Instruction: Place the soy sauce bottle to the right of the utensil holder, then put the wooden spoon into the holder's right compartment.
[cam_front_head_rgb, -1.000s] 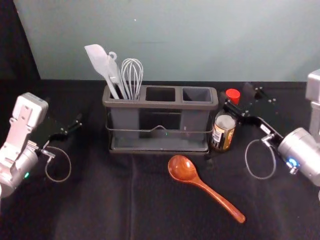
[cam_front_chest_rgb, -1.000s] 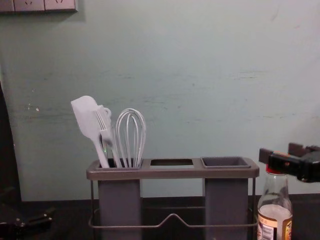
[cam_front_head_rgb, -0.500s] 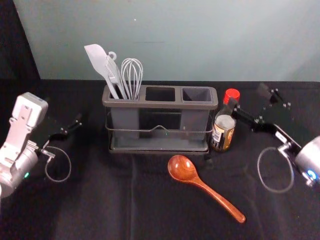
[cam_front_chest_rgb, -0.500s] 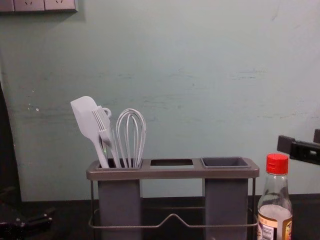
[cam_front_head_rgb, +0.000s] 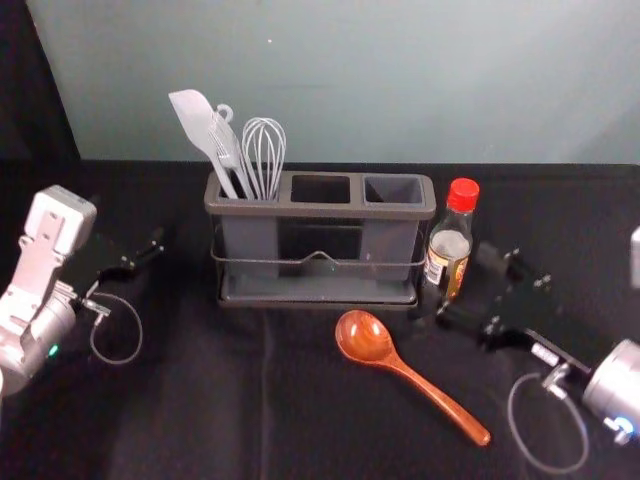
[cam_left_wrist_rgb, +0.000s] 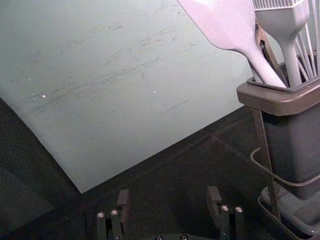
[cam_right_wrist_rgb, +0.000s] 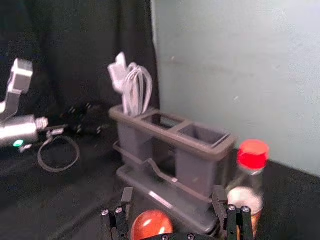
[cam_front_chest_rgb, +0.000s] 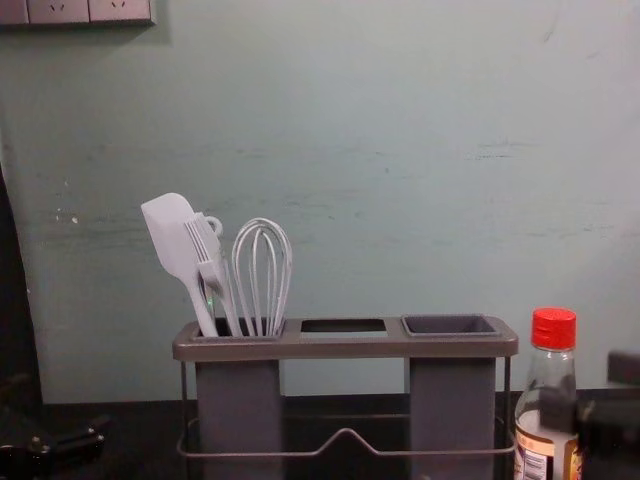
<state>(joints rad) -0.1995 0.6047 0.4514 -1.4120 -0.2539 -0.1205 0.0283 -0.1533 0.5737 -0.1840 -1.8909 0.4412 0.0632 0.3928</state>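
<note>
Soy sauce bottle (cam_front_head_rgb: 450, 248) upright, wooden spoon (cam_front_head_rgb: 365, 338) on the surface (cam_front_head_rgb: 200, 410), folks
Head view: bottle right of centre beside the holder (cam_front_head_rgb: 315, 209), spoon lower centre, right pincer (cam_front_head_rgb: 462, 281) lower right, left pincer (cam_front_head_rgb: 128, 220) far left. Wrist views: both wide, empty. Chest view: bottle's lower right.

Soy sauce btl (cam_front_head_rgb: 449, 246), red cap, upright, just R of grey 3-compt utensil holder (cam_front_head_rgb: 320, 209); wooden spoon (cam_front_head_rgb: 368, 341), glossy, lying in frt
</note>
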